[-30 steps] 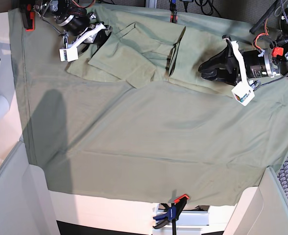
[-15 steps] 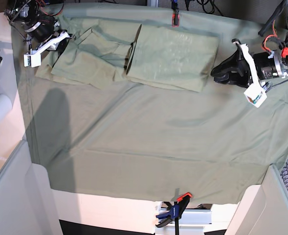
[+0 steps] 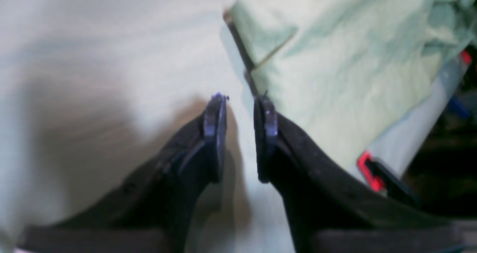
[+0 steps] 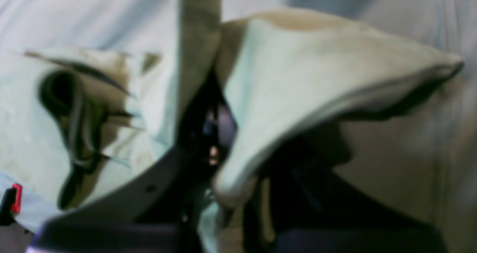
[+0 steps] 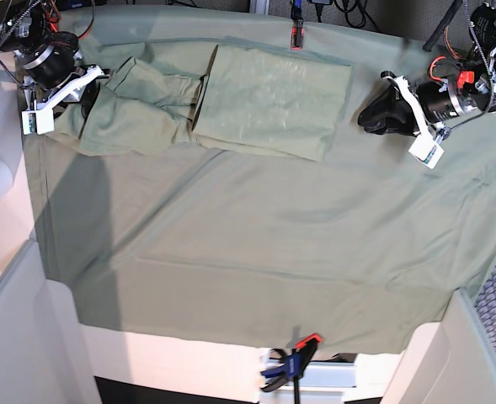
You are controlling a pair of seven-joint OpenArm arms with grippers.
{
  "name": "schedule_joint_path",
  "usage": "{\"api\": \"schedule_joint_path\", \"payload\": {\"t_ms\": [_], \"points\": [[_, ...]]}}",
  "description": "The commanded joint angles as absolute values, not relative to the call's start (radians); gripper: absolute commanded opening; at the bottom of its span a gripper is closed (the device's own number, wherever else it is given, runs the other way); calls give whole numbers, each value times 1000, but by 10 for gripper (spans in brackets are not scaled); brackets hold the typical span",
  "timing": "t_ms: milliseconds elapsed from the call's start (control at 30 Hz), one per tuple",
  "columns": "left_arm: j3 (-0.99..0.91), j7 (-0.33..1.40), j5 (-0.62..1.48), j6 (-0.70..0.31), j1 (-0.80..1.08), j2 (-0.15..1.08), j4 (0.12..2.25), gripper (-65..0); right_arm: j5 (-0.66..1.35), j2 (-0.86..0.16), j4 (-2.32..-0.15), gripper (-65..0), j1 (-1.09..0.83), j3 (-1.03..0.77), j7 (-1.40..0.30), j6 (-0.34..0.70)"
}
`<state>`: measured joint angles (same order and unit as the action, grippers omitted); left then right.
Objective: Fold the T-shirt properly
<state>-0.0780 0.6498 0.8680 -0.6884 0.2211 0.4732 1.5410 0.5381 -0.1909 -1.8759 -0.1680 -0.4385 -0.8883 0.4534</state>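
Observation:
The pale sage-green T-shirt [image 5: 264, 99] lies at the back of the table. Its right part is a flat folded rectangle and its left part [image 5: 138, 109] is rumpled. My right gripper [image 5: 81, 94] is at the shirt's left end; in the right wrist view the gripper [image 4: 220, 133] is shut on a lifted fold of shirt cloth [image 4: 316, 70] that drapes over its fingers. My left gripper [image 5: 372, 118] is a little to the right of the shirt. In the left wrist view the gripper [image 3: 240, 100] is narrowly open and empty, with the shirt's edge [image 3: 335, 59] just ahead.
The grey-green tablecloth [image 5: 256, 252] covers the table. A red clamp [image 5: 296, 35] holds it at the back edge, just behind the shirt, and also shows in the left wrist view [image 3: 367, 167]. A blue and orange clamp [image 5: 294, 362] holds the front edge. White panels stand at the front corners.
My right gripper has pulled the shirt's left part further left. The shirt's right part now lies flat. My left gripper has drawn back to the right, clear of the shirt.

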Motion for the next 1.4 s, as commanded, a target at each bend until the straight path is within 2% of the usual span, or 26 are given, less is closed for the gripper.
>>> {"api": "schedule_joint_path", "payload": {"t_ms": [0,133,300,567,600,667,733,767,800,1067,1233,1267,1300,1367], "points": [[-84,628,889,-698,208,476,1541,-519,558,-193,-1923,-650,-157,-428,-877,461],[-73,636,888,-698,208,445,1508,-519,534,-147,-2000,-650,-158,-321,-880,460],[-49,636,886,-698,208,446,1501,-519,450,-32,-2041,-650,-156,-83,-867,460],[-44,643,920,-698,208,447,1501,-519,110,86,-2000,-650,-155,268,-780,460],[-44,654,929,-698,208,447,1501,-519,90,93,-1984,-617,-155,293,-772,460],[-44,675,952,-698,208,447,1501,-519,66,106,-1948,-416,-156,332,-754,459],[-44,696,970,-698,208,447,1501,-519,36,112,-1914,-264,-156,363,-725,459],[-44,706,978,-698,209,447,1501,-519,17,117,-1902,-229,-155,375,-710,459],[-44,717,990,-698,209,447,1501,-519,2,120,-1893,-221,-155,383,-697,459],[-45,745,1052,-698,216,473,1502,-519,-14,152,-1887,-221,-121,392,-673,459],[-54,744,1060,-698,216,536,1528,-519,-121,151,-1888,-228,-78,379,-672,457],[-62,744,1059,-698,216,545,1542,-519,-143,149,-1887,-252,-68,369,-670,456],[-73,745,1059,-698,216,553,1560,-520,-166,149,-1888,-307,-58,353,-669,456],[-97,745,1059,-698,219,559,1611,-541,-200,149,-1887,-497,-37,310,-664,456]]}}
